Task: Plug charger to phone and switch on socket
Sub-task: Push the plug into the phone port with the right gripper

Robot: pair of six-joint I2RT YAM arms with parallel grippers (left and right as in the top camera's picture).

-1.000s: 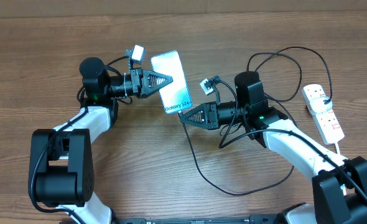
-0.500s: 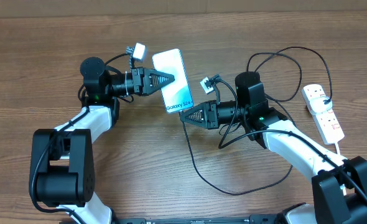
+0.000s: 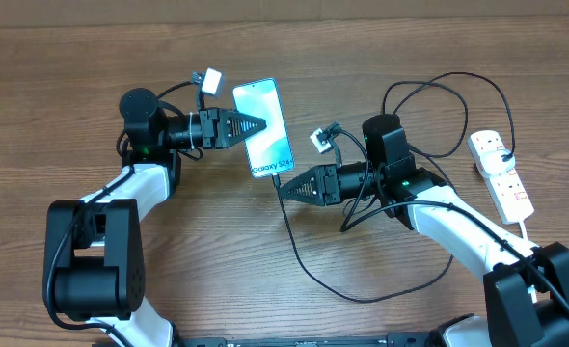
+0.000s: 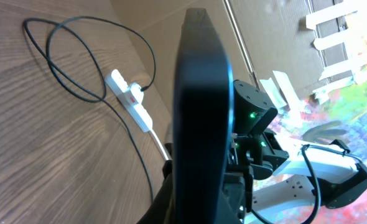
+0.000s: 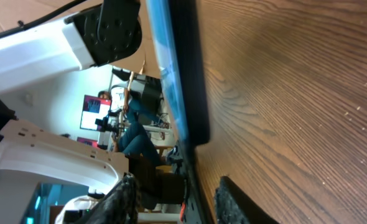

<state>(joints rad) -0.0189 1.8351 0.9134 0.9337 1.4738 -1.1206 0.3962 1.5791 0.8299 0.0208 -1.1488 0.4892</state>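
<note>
The phone (image 3: 273,146), with a cyan screen and "Galaxy S24+" text, is held off the table with its side edge in my left gripper (image 3: 262,123), which is shut on it. In the left wrist view the phone (image 4: 199,112) shows edge-on. My right gripper (image 3: 283,188) is opening at the tip of the charger (image 3: 302,255), right at the phone's lower end (image 5: 182,81). I cannot tell whether the connector is seated. The black cable loops across the table to a plug in the white socket (image 3: 501,175), also seen in the left wrist view (image 4: 130,99).
The charger cable lies in wide loops (image 3: 439,96) behind and in front of my right arm. The socket's thick white cord (image 3: 526,226) runs toward the right front. Wooden tabletop (image 3: 217,251) spans the middle and front left.
The phone has shifted slightly left in my left gripper. My right gripper has started to open at the cable tip, staying at the phone's lower end.
</note>
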